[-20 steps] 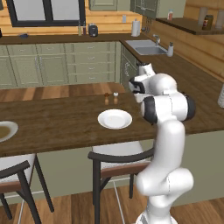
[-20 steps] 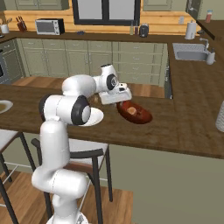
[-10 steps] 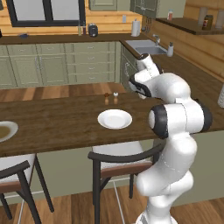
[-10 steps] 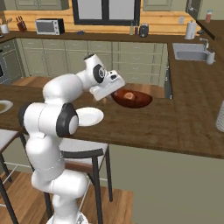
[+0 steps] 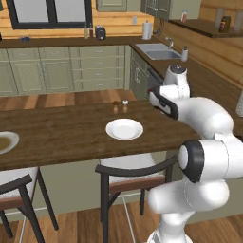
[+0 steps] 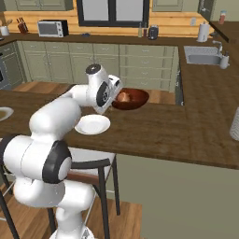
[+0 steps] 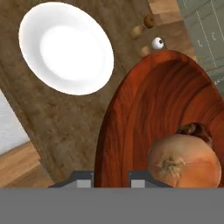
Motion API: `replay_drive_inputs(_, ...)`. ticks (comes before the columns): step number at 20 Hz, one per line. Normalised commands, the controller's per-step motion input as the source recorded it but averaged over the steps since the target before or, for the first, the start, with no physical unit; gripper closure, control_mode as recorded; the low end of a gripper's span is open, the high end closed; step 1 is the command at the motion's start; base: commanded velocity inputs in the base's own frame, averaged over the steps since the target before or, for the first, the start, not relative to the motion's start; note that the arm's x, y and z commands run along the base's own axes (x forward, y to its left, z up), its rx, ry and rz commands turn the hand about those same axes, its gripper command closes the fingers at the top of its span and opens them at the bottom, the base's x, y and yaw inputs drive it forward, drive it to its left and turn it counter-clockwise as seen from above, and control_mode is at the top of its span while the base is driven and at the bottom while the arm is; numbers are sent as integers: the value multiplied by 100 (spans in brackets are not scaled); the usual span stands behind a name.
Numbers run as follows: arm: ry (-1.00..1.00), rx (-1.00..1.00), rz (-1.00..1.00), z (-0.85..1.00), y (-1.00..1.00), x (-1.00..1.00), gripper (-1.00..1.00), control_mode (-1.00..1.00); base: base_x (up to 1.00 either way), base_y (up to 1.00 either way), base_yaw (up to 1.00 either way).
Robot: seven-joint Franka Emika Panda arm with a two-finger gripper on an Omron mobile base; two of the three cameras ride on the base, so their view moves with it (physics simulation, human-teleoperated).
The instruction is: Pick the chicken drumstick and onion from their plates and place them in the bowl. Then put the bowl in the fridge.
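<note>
2 plates (image 5: 124,128), brown wooden counter (image 5: 61,133), green cabinets (image 5: 71,69)

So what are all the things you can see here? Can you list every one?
bowl: one, reddish-brown, lifted above the counter, held at its rim
onion: one, orange-brown, inside the bowl
chicken drumstick: one, brown, in the bowl behind the onion, mostly hidden
plates: two, white, on the wooden counter, one at its far left edge
shakers: two, small, behind the near plate
chairs: two, dark, at the counter
end effector: one, shut on the bowl
</note>
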Motion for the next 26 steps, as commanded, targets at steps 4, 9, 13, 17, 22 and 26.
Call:
replay_drive_inputs(4,-4,6,54,50,19,-74,100,-100,0,0,0)
replay_drive_inputs(9,0,-1,21,79,53,-100,100,-100,0,0,0)
replay_drive_inputs(13,0,-1,18,24,76,-99,100,-100,0,0,0)
replay_drive_inputs(17,-7,-2,2,0,10,-99,100,-100,0,0,0)
replay_drive_inputs(22,1,0,0,21,-3,-89,100,-100,0,0,0)
replay_drive_inputs(26,19,0,0,0,0,-61,100,-100,0,0,0)
